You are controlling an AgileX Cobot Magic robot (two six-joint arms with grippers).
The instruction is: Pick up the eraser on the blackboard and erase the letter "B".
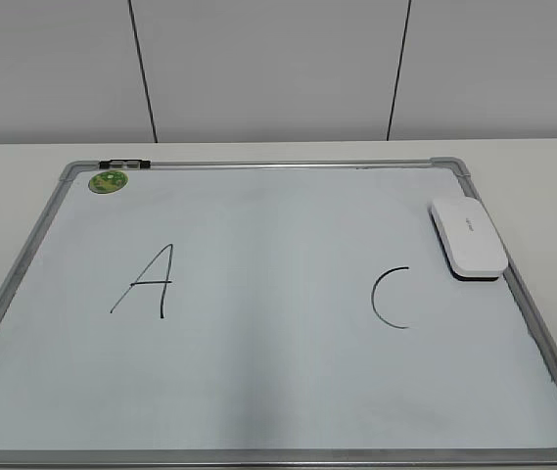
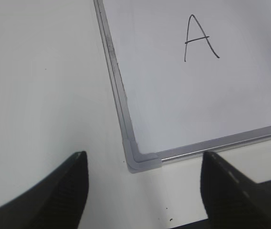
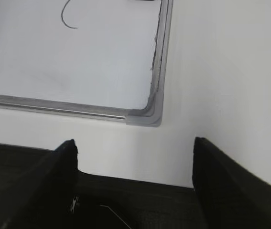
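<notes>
White tabletop is carrying the blackboard (image 1: 258, 392), no "B" seemingly showing between "A" (image 1: 149, 282) and "C" (image 1: 392, 298), eraser (image 1: 468, 238) lying long-axis front-to-back by the right frame, nearer the right gripper (image 3: 133, 152); both grippers, left gripper (image 2: 142, 164) too, gaping wide, holding nothing.

The blackboard (image 1: 258, 392) bears two handwritten black letters — "A" (image 1: 148, 281) on the left, "C" (image 1: 391, 297) on the right. The eraser (image 1: 468, 236) carries small grey lettering — too small to read.
</notes>
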